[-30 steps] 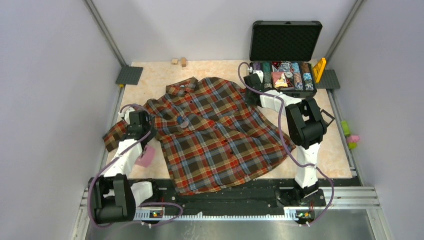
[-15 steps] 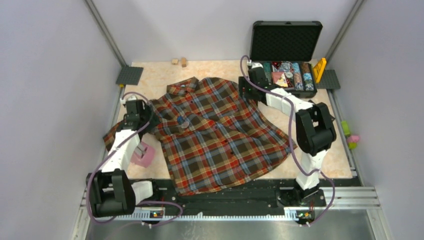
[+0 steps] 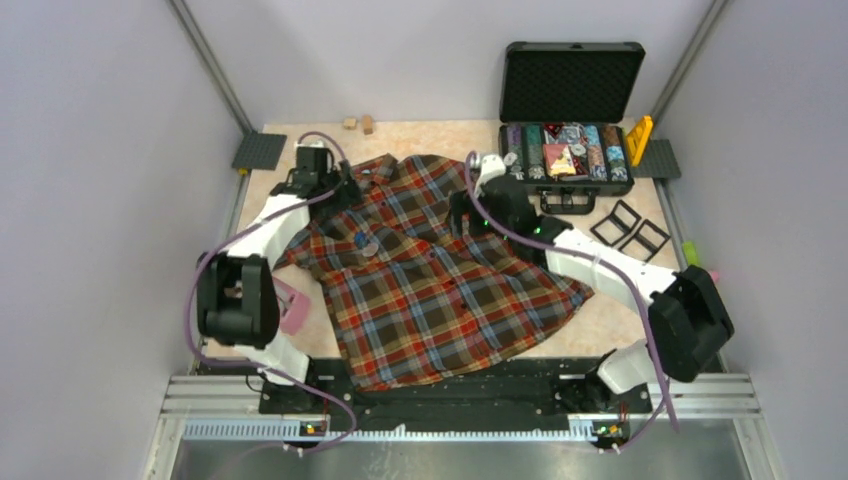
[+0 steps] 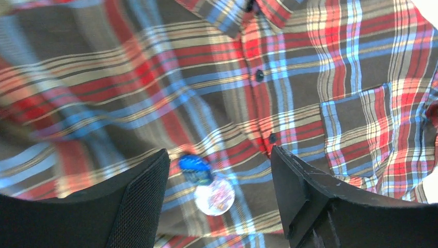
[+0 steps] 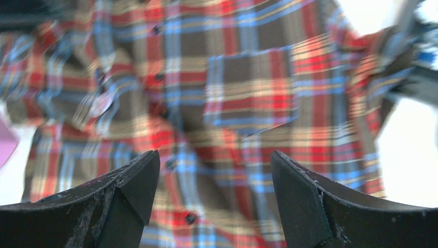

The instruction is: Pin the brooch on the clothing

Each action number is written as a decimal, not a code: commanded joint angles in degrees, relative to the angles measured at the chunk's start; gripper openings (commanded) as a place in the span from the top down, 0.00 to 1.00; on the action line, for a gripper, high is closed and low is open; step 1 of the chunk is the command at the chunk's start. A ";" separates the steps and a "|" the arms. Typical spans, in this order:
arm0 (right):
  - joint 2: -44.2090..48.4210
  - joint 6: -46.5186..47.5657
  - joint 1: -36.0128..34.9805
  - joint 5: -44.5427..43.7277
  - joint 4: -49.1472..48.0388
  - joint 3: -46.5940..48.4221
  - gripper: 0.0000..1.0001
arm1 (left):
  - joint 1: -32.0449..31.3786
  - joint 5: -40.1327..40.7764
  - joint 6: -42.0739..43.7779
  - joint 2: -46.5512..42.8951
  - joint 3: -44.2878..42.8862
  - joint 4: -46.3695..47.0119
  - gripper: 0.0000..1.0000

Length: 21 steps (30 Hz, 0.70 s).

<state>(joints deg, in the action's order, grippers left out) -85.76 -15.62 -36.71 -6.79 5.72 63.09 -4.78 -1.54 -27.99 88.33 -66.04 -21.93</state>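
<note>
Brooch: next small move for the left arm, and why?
Probably lower the left gripper straight onto the brooch. Its fingers stand open with the brooch framed between them in the wrist view, lying on the shirt beside the button line.

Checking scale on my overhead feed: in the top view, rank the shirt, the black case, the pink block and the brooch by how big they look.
Largest to smallest:
1. plaid shirt
2. black case, with its lid open
3. pink block, partly hidden but clearly bigger than the next
4. brooch, a tiny spot on the shirt
</note>
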 commanded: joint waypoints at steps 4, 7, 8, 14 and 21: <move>6.11 -4.53 -14.80 -1.12 -13.80 -10.52 0.25 | -3.05 -7.36 -3.02 16.27 -9.59 3.14 0.25; 4.34 -5.33 -20.43 -1.41 -18.72 -12.62 0.33 | -3.06 -5.67 -2.44 20.59 -11.63 3.48 0.25; 3.24 -5.46 -22.28 -1.44 -19.79 -12.72 0.35 | -3.05 -5.14 -2.21 21.52 -11.97 3.89 0.25; -6.72 -7.38 -26.63 1.10 -24.36 -11.01 0.44 | -2.89 -4.74 -1.49 27.11 -14.42 4.69 0.25; -18.40 -7.41 -29.15 1.89 -28.60 -8.61 0.45 | -1.99 -5.25 -0.55 30.00 -16.28 5.88 0.25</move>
<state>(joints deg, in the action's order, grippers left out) -99.88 -22.33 -64.49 -5.98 -17.65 50.89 -7.57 -6.66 -29.82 115.90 -81.06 -17.74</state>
